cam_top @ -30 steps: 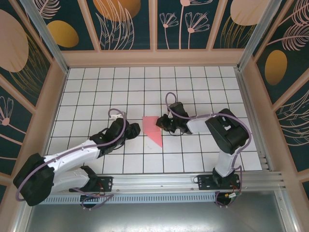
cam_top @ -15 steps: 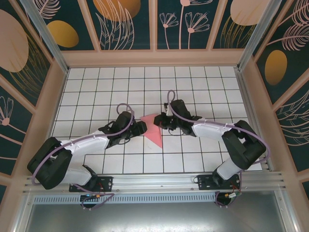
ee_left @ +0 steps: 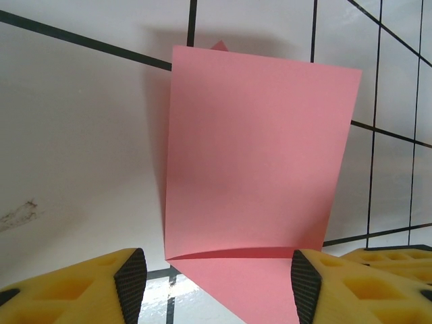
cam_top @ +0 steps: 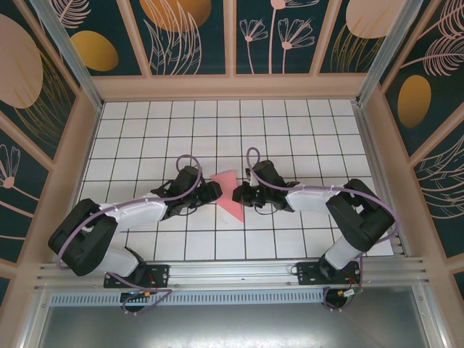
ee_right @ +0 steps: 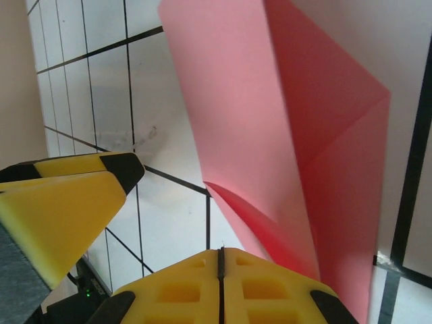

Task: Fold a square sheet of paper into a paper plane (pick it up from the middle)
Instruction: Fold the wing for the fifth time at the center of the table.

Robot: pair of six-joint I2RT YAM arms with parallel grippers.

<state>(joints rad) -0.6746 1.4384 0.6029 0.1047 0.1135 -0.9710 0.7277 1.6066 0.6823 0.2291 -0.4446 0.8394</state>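
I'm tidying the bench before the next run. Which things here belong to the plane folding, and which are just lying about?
Part of the job:
- folded pink paper
- left claw
- right claw

Just there:
- tiled table
- patterned walls

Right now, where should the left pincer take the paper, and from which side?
On the paper, the left flap, from the left, low along the table: it seems lifted, casting a shadow, and lies ahead of the open left pincer.
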